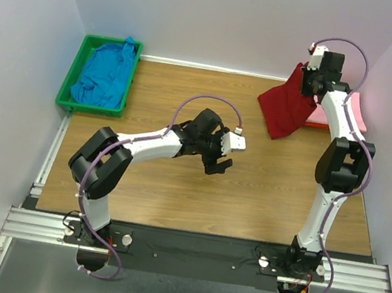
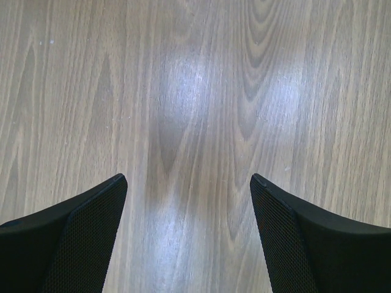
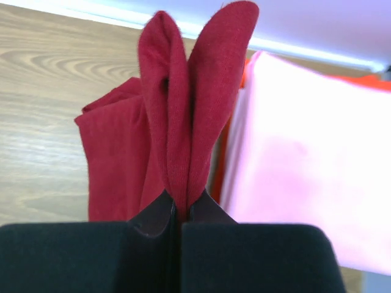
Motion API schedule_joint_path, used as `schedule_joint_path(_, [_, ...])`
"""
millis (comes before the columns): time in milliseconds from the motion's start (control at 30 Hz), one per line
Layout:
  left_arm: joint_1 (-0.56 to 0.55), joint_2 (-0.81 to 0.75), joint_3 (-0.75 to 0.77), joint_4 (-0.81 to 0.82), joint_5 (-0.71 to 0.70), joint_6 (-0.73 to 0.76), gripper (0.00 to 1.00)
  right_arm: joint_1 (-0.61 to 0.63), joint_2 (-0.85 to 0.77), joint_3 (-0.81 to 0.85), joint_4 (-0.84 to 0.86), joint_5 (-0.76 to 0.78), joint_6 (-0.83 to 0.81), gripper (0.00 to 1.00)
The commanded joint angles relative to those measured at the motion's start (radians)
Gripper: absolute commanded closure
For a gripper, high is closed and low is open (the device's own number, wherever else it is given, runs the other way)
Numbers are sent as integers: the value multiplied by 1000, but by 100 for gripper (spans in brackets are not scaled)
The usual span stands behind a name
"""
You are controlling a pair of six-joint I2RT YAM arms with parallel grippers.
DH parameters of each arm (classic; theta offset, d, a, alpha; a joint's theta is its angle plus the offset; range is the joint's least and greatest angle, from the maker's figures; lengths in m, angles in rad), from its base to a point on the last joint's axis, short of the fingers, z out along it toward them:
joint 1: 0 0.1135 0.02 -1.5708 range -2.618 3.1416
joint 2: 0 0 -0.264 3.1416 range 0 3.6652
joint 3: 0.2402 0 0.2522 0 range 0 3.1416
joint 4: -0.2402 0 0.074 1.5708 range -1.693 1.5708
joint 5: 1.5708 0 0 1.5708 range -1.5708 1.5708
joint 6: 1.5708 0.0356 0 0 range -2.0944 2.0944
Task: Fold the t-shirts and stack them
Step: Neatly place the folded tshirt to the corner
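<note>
Several t-shirts, one of them gripped.
The blue t-shirt (image 1: 105,75) lay crumpled in the green bin (image 1: 67,86) at far left; the left gripper (image 2: 189,183) hung wide open and empty above the table (image 1: 263,195); the right gripper (image 3: 181,210) was clamped on the raised dark red t-shirt (image 3: 183,122), beside the pink t-shirt (image 3: 305,152).

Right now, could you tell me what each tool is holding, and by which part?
The right tool pinches a bunched fold of the dark red t-shirt; the left tool holds nothing.

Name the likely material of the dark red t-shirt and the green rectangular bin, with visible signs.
The dark red t-shirt: soft matte cloth, possibly cotton; it folds and drapes. The green rectangular bin: likely rigid plastic; straight moulded walls.
</note>
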Motion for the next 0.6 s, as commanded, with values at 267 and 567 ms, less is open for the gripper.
schedule_joint_path(267, [2,-68,-60,39,-34,-5,11,-2,25,189,-59,130,-96,99])
schedule_joint_path(567, [2,-81,-79,64,-61,-8,11,-2,23,304,-113,130,-92,100])
